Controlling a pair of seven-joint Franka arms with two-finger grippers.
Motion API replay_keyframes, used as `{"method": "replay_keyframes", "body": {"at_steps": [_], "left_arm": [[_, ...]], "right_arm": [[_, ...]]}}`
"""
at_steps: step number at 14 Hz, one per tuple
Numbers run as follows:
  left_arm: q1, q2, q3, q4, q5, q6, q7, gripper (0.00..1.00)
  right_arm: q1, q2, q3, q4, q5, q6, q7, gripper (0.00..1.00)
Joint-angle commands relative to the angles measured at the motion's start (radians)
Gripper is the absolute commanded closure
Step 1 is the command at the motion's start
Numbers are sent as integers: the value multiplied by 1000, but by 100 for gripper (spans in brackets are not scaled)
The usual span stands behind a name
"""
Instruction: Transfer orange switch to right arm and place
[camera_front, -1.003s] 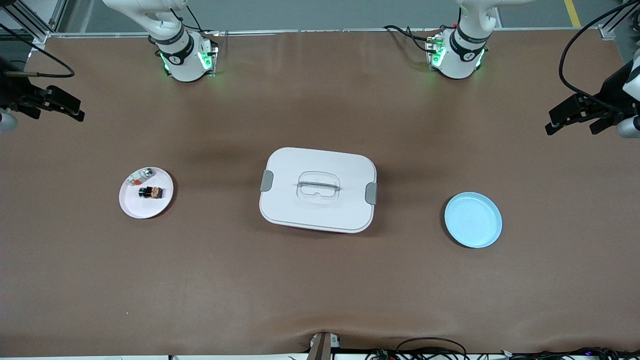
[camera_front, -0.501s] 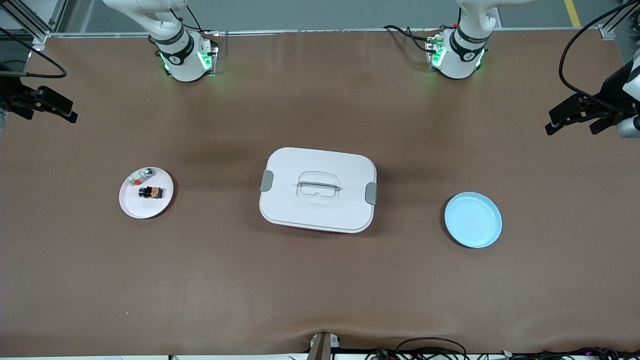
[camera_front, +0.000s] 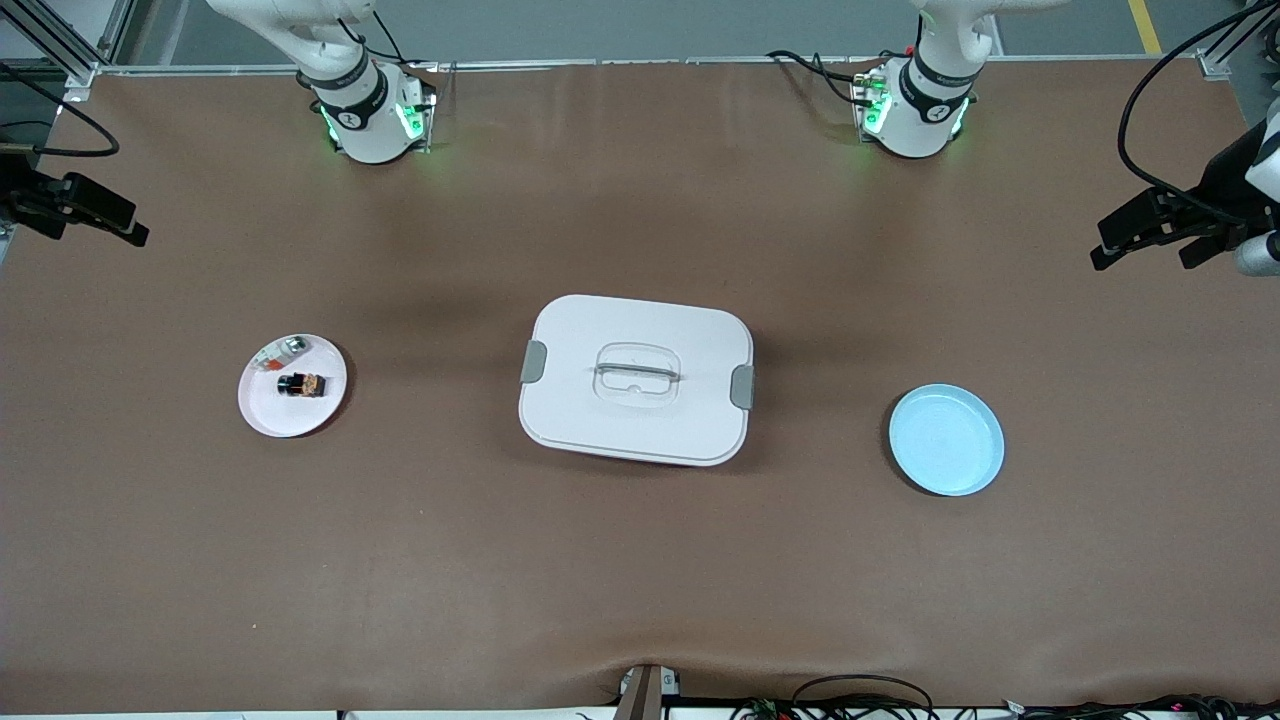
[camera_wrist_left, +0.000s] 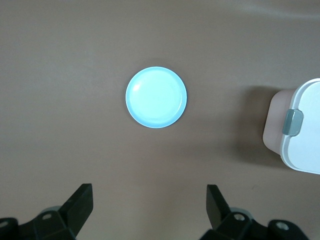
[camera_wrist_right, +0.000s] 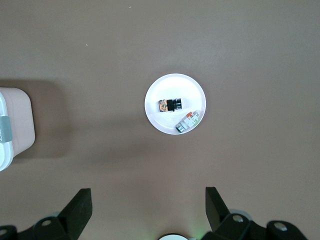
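The orange switch (camera_front: 303, 384) is a tiny black block with an orange face. It lies on a small white plate (camera_front: 285, 415) toward the right arm's end of the table, beside a silvery-clear small part (camera_front: 280, 352). The right wrist view shows the switch (camera_wrist_right: 170, 105) on the plate (camera_wrist_right: 160, 90) from high above. My right gripper (camera_front: 95, 215) is open and empty, high over the table edge at the right arm's end; it also shows in the right wrist view (camera_wrist_right: 147, 196). My left gripper (camera_front: 1125, 235) is open and empty, high over the left arm's end; it also shows in the left wrist view (camera_wrist_left: 149, 195).
A white lidded box (camera_front: 637, 378) with grey latches and a handle stands mid-table. A pale blue plate (camera_front: 946, 440) lies toward the left arm's end and shows in the left wrist view (camera_wrist_left: 156, 97). The box's corner shows in both wrist views.
My right gripper has drawn outward toward the table edge at the right arm's end. The left arm, the switch and the plates have not moved.
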Motion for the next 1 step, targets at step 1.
{"method": "replay_keyframes", "body": {"at_steps": [1], "left_arm": [[4, 0, -8, 14, 20, -18, -1, 0]], "right_arm": [[-16, -25, 10, -23, 15, 12, 2, 0]]}}
